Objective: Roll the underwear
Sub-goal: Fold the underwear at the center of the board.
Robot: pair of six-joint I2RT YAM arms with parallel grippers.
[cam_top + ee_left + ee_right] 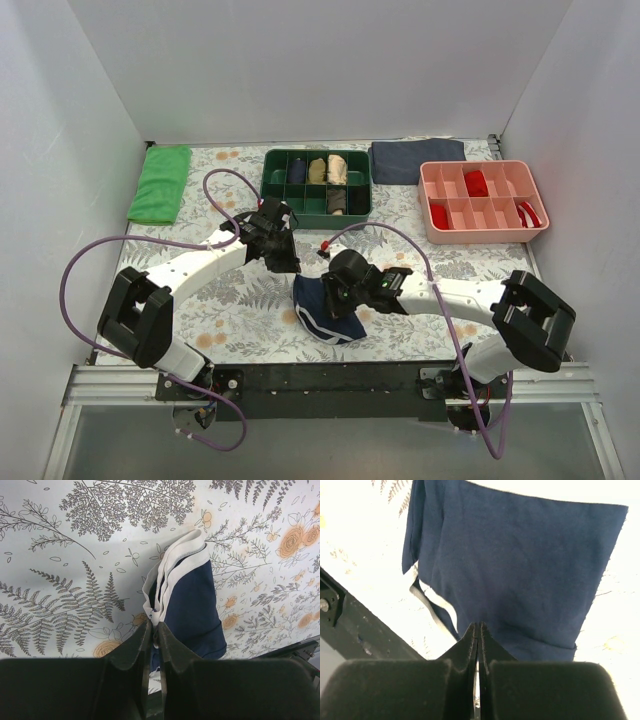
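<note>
Two arms meet over the underwear [330,318], which sits at about 6 o'clock on the floral table cover [230,310], near the front edge and between the two arm bases. The garment is navy with white piping and is bunched rather than flat. In the left wrist view its white-edged bands stand up in folds, rising toward 12 o'clock from the fingers.

The left gripper [153,625] comes in from 10 o'clock of the garment. Its jaws are nearly together and pinch the white-piped edge of the fabric.

The right gripper [478,626] comes in from 3 o'clock. Its jaws are pressed fully together, with the tips at the lower edge of the navy cloth. Whether a fold is caught between them cannot be told.

Farther back, a green divided tray [282,200] at 12 o'clock holds rolled garments in navy, tan and beige. A pink divided tray [483,232] at 2 o'clock holds red items. A folded green cloth [160,183] lies at 10 o'clock, and a flat dark grey-blue cloth [417,160] lies at 1 o'clock, between the two trays.
</note>
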